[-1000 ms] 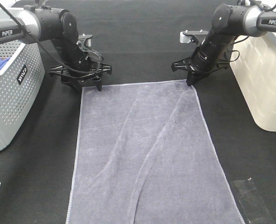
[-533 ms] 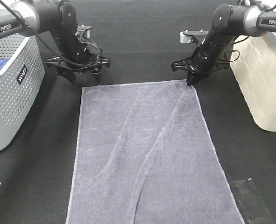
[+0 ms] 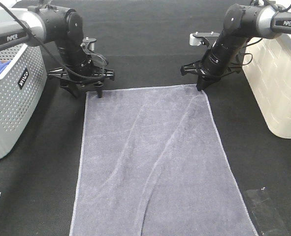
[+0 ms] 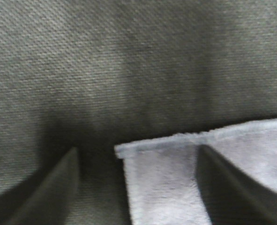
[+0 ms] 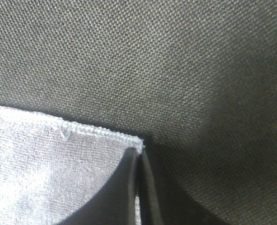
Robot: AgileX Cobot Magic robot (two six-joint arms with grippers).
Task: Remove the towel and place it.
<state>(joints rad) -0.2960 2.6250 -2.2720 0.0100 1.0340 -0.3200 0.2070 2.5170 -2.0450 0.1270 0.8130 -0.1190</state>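
The grey-lavender towel (image 3: 152,157) lies spread flat on the black table, its long side running toward the near edge. My left gripper (image 3: 88,93) is open and straddles the towel's far left corner. In the left wrist view that corner (image 4: 129,152) sits between the two dark fingers (image 4: 58,187) of the left gripper (image 4: 138,150), untouched by either. My right gripper (image 3: 201,89) is shut on the far right corner. In the right wrist view its fingers (image 5: 129,187) press together on the towel (image 5: 44,164) at the hem, and the right gripper (image 5: 137,154) rests low against the table.
A grey perforated basket (image 3: 12,103) stands at the left edge with a bright blue cloth (image 3: 0,64) inside. A white bin (image 3: 278,83) stands at the right edge. Clear tape patches (image 3: 263,206) lie at the table's near corners.
My left gripper rose back and away from the towel's far left corner, then came down around it again with its jaws a little narrower. The right gripper and the towel stayed still.
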